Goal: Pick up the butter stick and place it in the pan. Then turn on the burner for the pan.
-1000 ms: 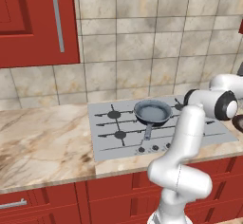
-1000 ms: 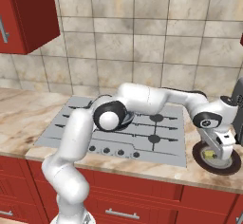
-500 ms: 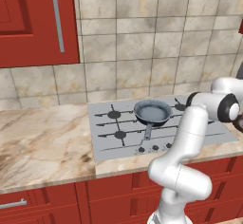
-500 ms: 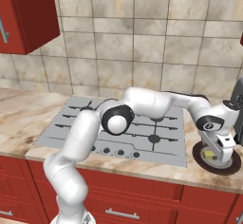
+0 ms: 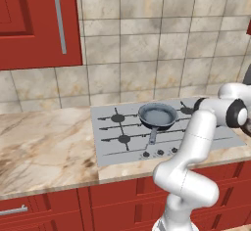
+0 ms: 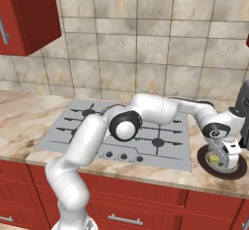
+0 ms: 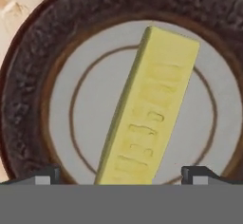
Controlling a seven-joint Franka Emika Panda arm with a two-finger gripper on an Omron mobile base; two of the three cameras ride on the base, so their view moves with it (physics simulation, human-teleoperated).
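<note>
The pale yellow butter stick (image 7: 152, 109) lies slanted on a plate (image 7: 28, 76) with a dark rough rim and a white inside. My gripper (image 7: 122, 174) is open and hangs just above it, one fingertip on each side of the stick's near end, not touching it. From the right base view, the gripper (image 6: 224, 151) sits over that plate (image 6: 232, 171) on the counter right of the cooktop, with a bit of the butter (image 6: 212, 159) showing. The dark pan (image 5: 158, 116) rests on the middle of the cooktop, handle toward the front, between the left and right burners.
The silver-grey cooktop (image 5: 110, 147) has black burners (image 5: 117, 118) and a front row of small dark knobs (image 5: 159, 152). My arm stretches across the cooktop (image 6: 58, 139) to the right. A dark appliance (image 6: 244, 102) stands behind the plate. Red cabinets (image 5: 34, 24) hang above the marble counter (image 5: 39, 147).
The hand has sunk a little closer to the plate, and the arm's elbow has shifted right. Butter and pan have not moved.
</note>
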